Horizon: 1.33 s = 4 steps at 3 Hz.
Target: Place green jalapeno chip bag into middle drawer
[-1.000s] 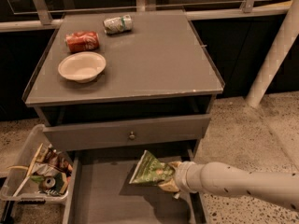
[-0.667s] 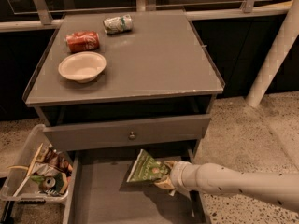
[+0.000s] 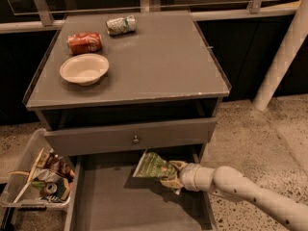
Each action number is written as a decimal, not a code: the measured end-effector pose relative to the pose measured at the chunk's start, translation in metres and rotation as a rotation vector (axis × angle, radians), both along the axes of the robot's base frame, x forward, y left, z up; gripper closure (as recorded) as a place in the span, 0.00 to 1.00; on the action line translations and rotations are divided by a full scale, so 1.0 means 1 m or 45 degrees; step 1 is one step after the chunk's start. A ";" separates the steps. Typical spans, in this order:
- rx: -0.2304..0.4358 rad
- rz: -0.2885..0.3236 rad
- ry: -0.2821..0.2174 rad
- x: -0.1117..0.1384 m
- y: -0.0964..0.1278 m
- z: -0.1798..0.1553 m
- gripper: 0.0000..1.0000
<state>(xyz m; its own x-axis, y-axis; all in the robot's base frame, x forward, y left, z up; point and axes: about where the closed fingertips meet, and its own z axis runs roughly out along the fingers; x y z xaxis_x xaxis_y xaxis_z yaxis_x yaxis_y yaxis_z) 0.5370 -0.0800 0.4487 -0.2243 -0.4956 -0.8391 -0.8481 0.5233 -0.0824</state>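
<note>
One clear bin of trash (image 3: 21,196) stands at the cabinet's left. On top are one white bowl (image 3: 84,69) and two crushed cans, the red can (image 3: 84,42) and the silver-green can (image 3: 120,24), all where they were a moment ago. Under the one knobbed drawer front (image 3: 96,139), the middle drawer (image 3: 120,206) is pulled open. The single green jalapeno chip bag (image 3: 153,166) hangs tilted over its floor, a shade further back than before. The gripper (image 3: 174,178) is closed on the bag's right end, and the arm (image 3: 250,196) reaches in from the right.
</note>
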 end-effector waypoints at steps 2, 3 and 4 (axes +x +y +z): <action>0.050 0.053 0.056 -0.008 0.006 -0.012 1.00; -0.039 0.034 0.082 -0.011 0.010 -0.026 1.00; -0.187 0.002 0.131 -0.013 0.013 -0.059 1.00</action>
<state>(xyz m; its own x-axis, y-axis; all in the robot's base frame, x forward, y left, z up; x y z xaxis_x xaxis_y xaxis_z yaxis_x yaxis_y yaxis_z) 0.5239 -0.0668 0.3898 -0.3044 -0.6118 -0.7301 -0.8569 0.5107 -0.0707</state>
